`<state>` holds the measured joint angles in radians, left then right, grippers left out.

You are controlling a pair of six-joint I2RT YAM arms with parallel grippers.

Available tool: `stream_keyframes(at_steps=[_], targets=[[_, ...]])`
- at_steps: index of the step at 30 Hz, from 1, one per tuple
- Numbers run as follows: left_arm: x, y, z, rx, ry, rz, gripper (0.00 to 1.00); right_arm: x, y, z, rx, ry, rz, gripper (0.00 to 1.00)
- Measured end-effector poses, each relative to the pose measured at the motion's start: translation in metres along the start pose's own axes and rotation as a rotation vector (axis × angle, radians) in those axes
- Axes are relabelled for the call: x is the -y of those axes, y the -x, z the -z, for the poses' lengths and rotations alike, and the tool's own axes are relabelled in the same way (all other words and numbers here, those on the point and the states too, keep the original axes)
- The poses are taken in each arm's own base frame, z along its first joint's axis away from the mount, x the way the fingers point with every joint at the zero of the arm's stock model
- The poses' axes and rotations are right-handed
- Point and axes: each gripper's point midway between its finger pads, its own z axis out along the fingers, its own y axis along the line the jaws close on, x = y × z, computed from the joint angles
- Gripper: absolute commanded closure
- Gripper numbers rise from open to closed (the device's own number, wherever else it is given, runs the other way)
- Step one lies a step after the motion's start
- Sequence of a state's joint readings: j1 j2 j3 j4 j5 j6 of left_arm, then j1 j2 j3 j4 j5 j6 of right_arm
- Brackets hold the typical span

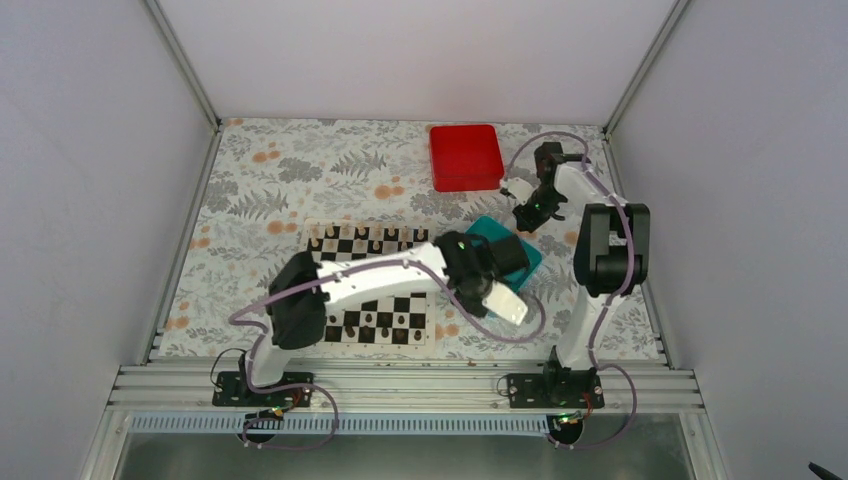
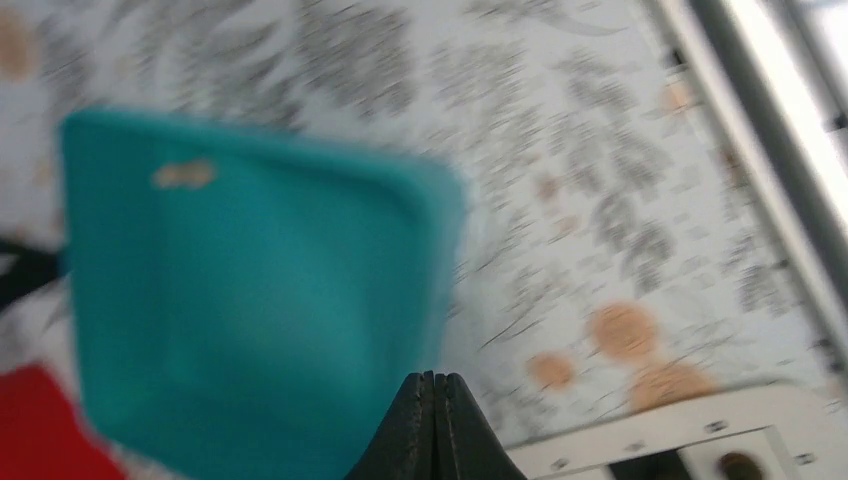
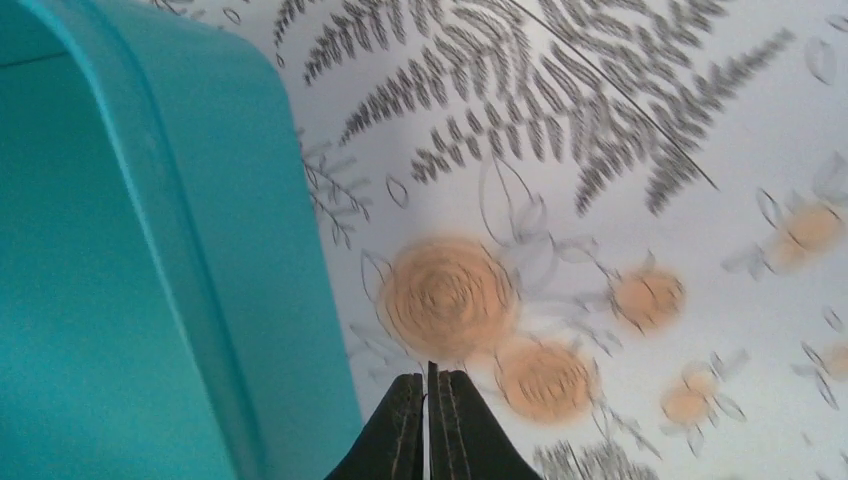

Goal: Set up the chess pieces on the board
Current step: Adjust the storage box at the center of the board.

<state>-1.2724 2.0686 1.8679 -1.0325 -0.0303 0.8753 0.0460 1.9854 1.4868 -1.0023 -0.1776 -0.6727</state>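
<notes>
The table [image 1: 260, 170] has a pale surface printed with grey ferns and orange flowers. A black-and-white checkered chessboard [image 1: 405, 303] lies flat on it toward the near edge, left of centre. Just right of the chessboard sits a teal tray [image 1: 533, 263]. A red box [image 1: 466, 156] rests farther back, right of centre, apart from both.

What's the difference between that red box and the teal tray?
The red box is bright red; the teal tray is blue-green. The red box lies farther back, in full view; the teal tray sits nearer, turned at an angle, partly under the left arm. Both are squarish with rounded corners.
</notes>
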Motion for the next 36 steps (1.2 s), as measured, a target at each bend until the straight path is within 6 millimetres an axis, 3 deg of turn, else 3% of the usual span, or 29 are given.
stream_keyframes(at_steps=[4,8,10,12,15,21,25,31,36], targets=[[-0.047,-0.039,0.023,0.009,0.12,0.11,0.98,0.001,-0.016,0.028,0.033,-0.061,-0.029,0.79],[-0.08,-0.086,0.024,-0.024,0.182,0.212,0.98,-0.01,-0.031,0.066,0.08,-0.127,-0.04,0.64],[-0.092,-0.103,0.02,-0.036,0.195,0.246,0.97,-0.018,-0.037,0.079,0.096,-0.148,-0.039,0.67],[-0.097,-0.111,0.014,-0.043,0.198,0.26,0.86,-0.024,-0.042,0.086,0.101,-0.156,-0.04,0.78],[-0.103,-0.114,0.003,-0.043,0.207,0.263,0.62,-0.031,-0.053,0.081,0.081,-0.145,-0.05,0.93],[-0.13,-0.123,0.002,-0.058,0.304,0.27,0.6,-0.05,-0.083,0.052,-0.007,-0.072,-0.082,0.96],[-0.158,-0.136,-0.006,-0.079,0.361,0.296,0.56,-0.057,-0.096,0.041,-0.037,-0.057,-0.114,0.87],[-0.164,-0.161,-0.037,-0.148,0.347,0.317,0.56,-0.054,-0.093,0.052,0.003,-0.107,-0.121,0.87],[-0.164,-0.175,-0.061,-0.19,0.321,0.321,0.56,-0.048,-0.096,0.047,-0.004,-0.137,-0.13,0.89]])
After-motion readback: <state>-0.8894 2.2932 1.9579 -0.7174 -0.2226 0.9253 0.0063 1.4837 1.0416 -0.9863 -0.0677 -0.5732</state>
